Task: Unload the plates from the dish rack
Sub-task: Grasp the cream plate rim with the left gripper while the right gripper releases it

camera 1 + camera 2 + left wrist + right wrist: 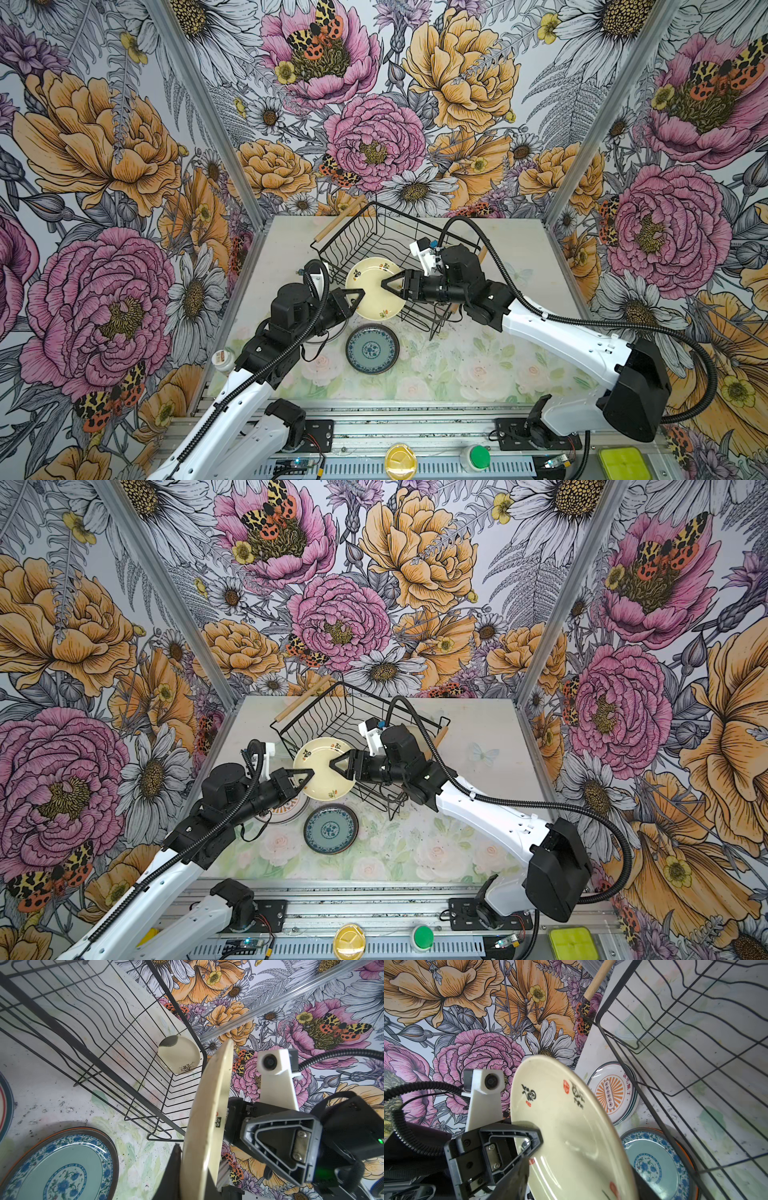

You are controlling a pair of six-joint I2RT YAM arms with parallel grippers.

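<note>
A cream plate (376, 303) (324, 775) with black and red printed motifs hangs upright in front of the black wire dish rack (365, 232) (328, 712). My left gripper (358, 296) (193, 1161) is shut on the plate's left rim, seen edge-on in the left wrist view (207, 1105). My right gripper (385, 286) (583, 1167) is open, its fingers standing either side of the plate's right rim (571, 1126). A small cream plate with a black patch (179, 1055) lies in a corner of the rack (104, 1032).
A blue-patterned plate (372, 349) (654, 1164) lies on the table in front of the rack, over an orange-rimmed one. A white plate with an orange sunburst (612, 1093) lies under my left arm. A small jar (224, 359) stands at the table's left edge.
</note>
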